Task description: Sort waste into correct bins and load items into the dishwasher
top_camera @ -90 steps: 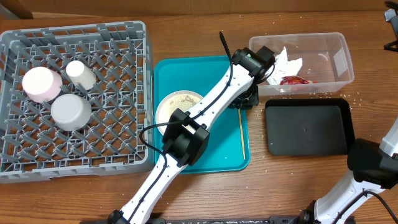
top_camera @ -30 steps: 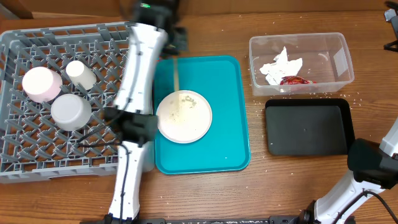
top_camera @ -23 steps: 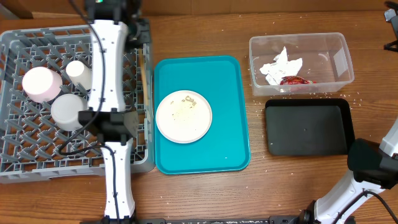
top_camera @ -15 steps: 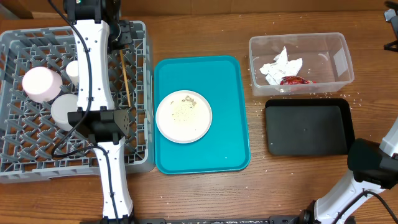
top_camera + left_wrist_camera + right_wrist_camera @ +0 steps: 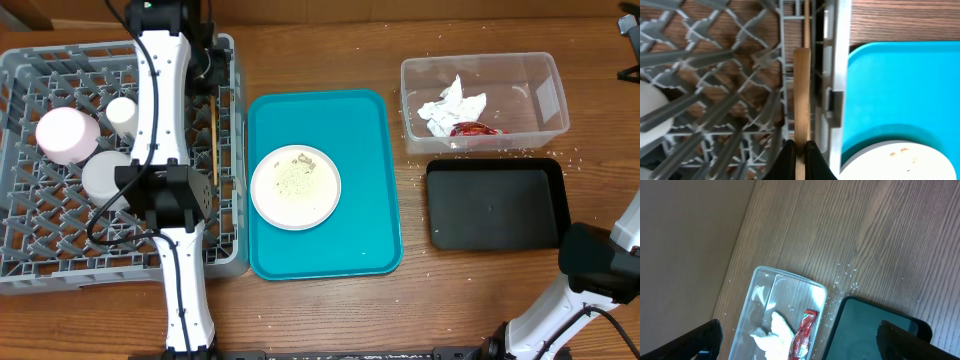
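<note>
Dishwasher rack (image 5: 70,235) sitting on the left of the bench, and loading the chopsticks (image 5: 801,100) into it looking like the step in hand. Left end effector (image 5: 800,152) pinching one stick at one end, fingers pressed tight on the wood, hanging it lengthwise over the rack's right-hand strip, just inside the wall next to the teal tray (image 5: 360,240). Hard telling from the wrist view whether touching the lattice at the far tip or floating just above it, so guessing not quite down.

Doing this bit well: coming down slow and holding the stick parallel to that wall, laying it flat across several ribs rather than pointing it into one of the grid holes, thin sticks like this one probably slipping straight through to the bench otherwise. Only spreading the fingers once resting on something solid. Also staying inside the wall, not drifting right over the tray edge, and steering clear of the small white cup (image 5: 128,118) and the pale bowls (image 5: 112,178) in the rack's left half, well apart anyway.

Right end effector (image 5: 797,327) spread wide, gripping nothing, hanging up high and looking down on the clear tub (image 5: 558,100), napkin (image 5: 450,105) and red wrapper (image 5: 475,129) lying inside it, black tray (image 5: 495,205) just beside. Plate (image 5: 320,205) with grains (image 5: 293,180) sitting mid-tray, waiting on scraping and racking.
</note>
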`<state>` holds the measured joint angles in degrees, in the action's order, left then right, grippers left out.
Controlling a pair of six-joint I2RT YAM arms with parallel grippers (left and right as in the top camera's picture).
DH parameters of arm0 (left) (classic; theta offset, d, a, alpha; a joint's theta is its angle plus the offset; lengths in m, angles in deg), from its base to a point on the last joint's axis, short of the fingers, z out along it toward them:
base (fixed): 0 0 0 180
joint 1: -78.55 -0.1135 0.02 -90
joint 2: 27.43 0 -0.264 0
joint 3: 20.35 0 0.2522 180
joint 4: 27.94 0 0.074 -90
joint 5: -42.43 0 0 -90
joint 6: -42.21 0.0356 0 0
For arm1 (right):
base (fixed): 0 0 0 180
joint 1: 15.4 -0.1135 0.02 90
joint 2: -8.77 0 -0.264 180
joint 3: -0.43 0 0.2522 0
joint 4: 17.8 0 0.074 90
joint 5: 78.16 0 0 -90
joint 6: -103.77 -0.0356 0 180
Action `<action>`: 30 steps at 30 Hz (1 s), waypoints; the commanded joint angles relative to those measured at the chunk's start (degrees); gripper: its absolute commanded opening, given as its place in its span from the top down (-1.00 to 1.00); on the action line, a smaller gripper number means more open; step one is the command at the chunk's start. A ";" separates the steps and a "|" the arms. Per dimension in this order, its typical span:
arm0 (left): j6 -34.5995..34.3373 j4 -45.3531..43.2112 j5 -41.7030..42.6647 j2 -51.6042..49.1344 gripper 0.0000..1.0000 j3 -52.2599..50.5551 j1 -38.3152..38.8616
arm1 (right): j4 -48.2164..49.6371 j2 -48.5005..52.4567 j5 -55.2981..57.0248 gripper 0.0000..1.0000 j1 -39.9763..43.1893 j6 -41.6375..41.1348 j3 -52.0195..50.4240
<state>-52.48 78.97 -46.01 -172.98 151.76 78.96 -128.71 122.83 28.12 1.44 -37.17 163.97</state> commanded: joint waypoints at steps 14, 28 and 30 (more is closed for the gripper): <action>-4.15 -0.90 1.22 1.62 0.04 -0.70 0.37 | 0.15 0.02 -0.04 -1.00 0.04 0.39 0.07; -7.63 3.54 2.99 14.32 -1.00 2.40 0.37 | 0.15 0.00 -0.04 -1.00 0.04 0.37 0.07; -7.58 3.65 2.99 17.42 -1.00 2.38 0.37 | 0.15 0.00 -0.04 -1.00 0.04 0.39 0.07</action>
<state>-59.26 82.46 -44.11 -163.65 151.67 79.22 -128.68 122.83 28.12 1.44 -37.19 163.97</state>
